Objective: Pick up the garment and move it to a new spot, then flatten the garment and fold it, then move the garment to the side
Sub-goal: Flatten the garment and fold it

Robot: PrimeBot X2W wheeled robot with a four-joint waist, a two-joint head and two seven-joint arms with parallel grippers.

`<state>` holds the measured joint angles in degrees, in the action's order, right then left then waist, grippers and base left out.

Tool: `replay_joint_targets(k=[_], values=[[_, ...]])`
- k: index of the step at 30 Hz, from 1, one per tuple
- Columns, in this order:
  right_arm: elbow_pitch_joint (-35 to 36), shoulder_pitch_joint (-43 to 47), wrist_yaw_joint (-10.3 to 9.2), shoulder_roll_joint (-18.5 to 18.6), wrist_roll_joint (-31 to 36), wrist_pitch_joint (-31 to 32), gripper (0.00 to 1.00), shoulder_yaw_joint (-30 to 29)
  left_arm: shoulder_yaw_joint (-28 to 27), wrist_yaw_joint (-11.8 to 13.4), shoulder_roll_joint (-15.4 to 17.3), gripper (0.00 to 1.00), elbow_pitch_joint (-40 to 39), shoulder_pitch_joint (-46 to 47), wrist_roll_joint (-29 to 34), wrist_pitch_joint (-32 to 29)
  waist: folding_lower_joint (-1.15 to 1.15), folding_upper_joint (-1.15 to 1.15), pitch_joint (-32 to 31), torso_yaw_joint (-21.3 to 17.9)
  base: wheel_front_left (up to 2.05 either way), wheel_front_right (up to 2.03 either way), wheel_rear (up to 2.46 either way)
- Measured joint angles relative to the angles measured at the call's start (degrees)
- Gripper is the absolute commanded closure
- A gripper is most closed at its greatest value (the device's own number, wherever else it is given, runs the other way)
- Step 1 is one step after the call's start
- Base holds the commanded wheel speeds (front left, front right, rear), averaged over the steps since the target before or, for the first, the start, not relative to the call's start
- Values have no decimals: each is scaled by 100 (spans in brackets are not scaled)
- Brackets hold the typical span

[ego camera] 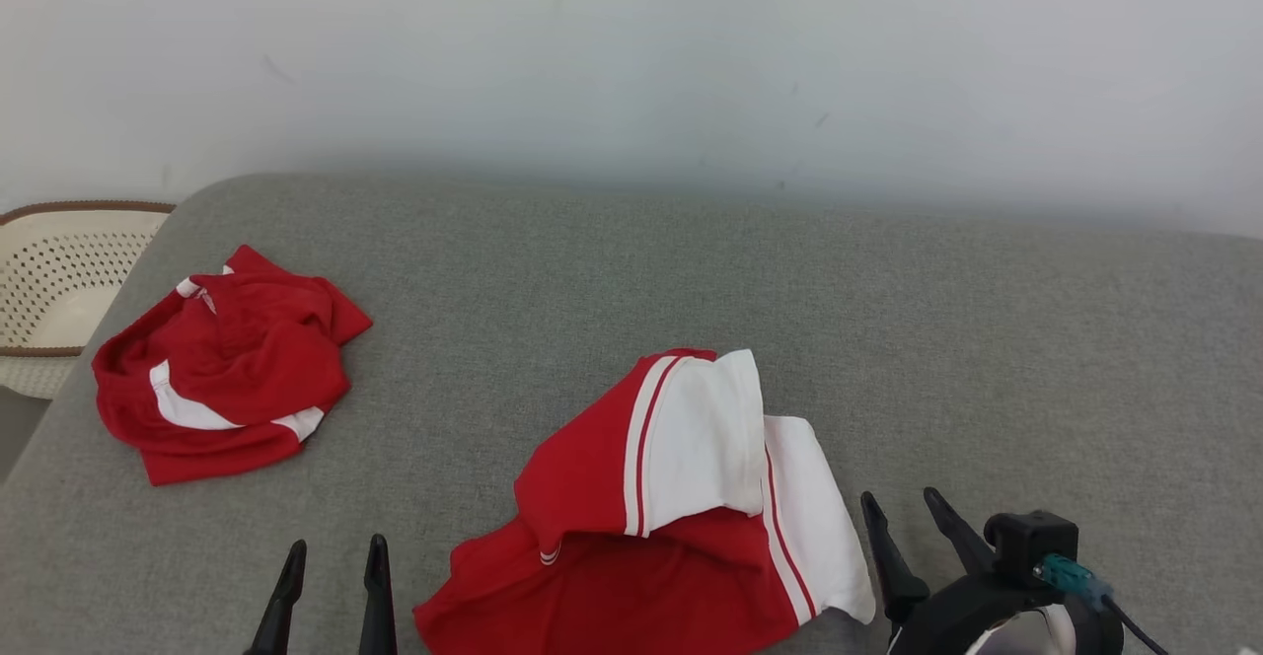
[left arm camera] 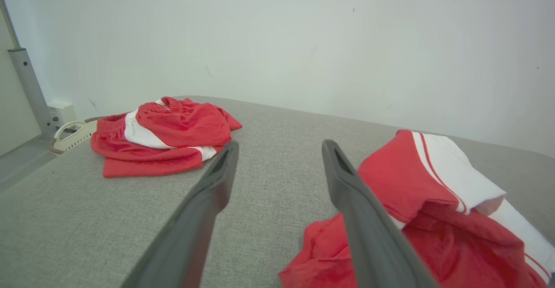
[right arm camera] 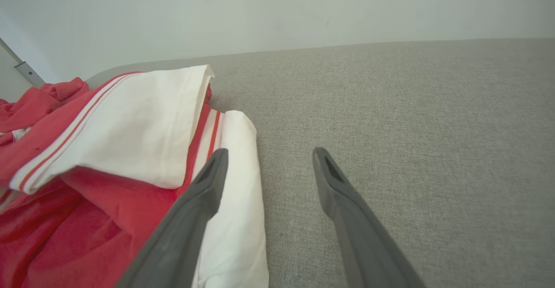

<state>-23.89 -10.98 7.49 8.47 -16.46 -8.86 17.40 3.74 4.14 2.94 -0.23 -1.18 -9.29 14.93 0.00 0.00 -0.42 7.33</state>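
A red and white garment point(ego camera: 681, 477) lies crumpled on the grey padded surface point(ego camera: 987, 339) near its front edge, a white panel folded over the red cloth. My left gripper point(ego camera: 335, 545) is open just left of it, holding nothing. In the left wrist view the garment point(left arm camera: 433, 218) lies to the right of the open left gripper point(left arm camera: 281, 145). My right gripper point(ego camera: 900, 499) is open at the garment's right edge. In the right wrist view the right gripper point(right arm camera: 269, 151) has its left finger over the garment's point(right arm camera: 130, 127) white hem and its right finger over bare surface.
A second red and white garment point(ego camera: 227, 369) is bunched at the surface's left side, also seen as a red bundle point(left arm camera: 169, 132). A perforated cream basket point(ego camera: 59, 280) stands beyond the left edge. A pale wall runs behind.
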Motion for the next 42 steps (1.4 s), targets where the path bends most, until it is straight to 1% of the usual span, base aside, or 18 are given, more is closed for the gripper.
replay_joint_targets(k=[6,17,18,19,20,25,28,32,36,42], values=[[-622,-388,0,25,-178,183,0,212,4,-11,-2,0,-36,-5,81,0,0,0,-4,98,0,0,0],[-1967,-998,1,5,-553,199,0,586,81,-16,-4,0,-34,-3,82,0,1,0,33,371,0,0,0],[-2046,-1036,1,-5,-603,180,54,632,85,-16,-3,0,-34,-3,81,0,1,0,37,390,0,0,0],[-2131,-1081,1,-13,-648,163,87,679,91,-8,-4,0,-33,-3,76,0,1,0,40,407,0,0,0],[-2187,-1122,0,-14,-682,125,100,722,94,-1,-5,0,-30,-4,74,0,1,0,43,421,0,0,0],[-2315,-1382,1,35,-800,-135,100,903,86,31,-4,0,-26,-5,44,0,1,0,61,407,0,0,0],[-2247,-1527,1,107,-831,-337,100,929,85,68,-4,0,-26,-11,20,0,1,0,62,354,0,0,0],[-1845,-1679,1,215,-879,-519,100,783,91,109,-5,0,-30,-39,-86,0,1,0,67,244,0,0,0],[-1384,-1622,1,376,-866,-564,100,595,98,152,-4,0,-32,-70,-132,1,1,0,81,97,0,0,0],[-653,-1065,1,443,-820,-467,100,123,121,207,-5,0,-38,-85,-199,0,1,0,106,-147,0,0,0]])
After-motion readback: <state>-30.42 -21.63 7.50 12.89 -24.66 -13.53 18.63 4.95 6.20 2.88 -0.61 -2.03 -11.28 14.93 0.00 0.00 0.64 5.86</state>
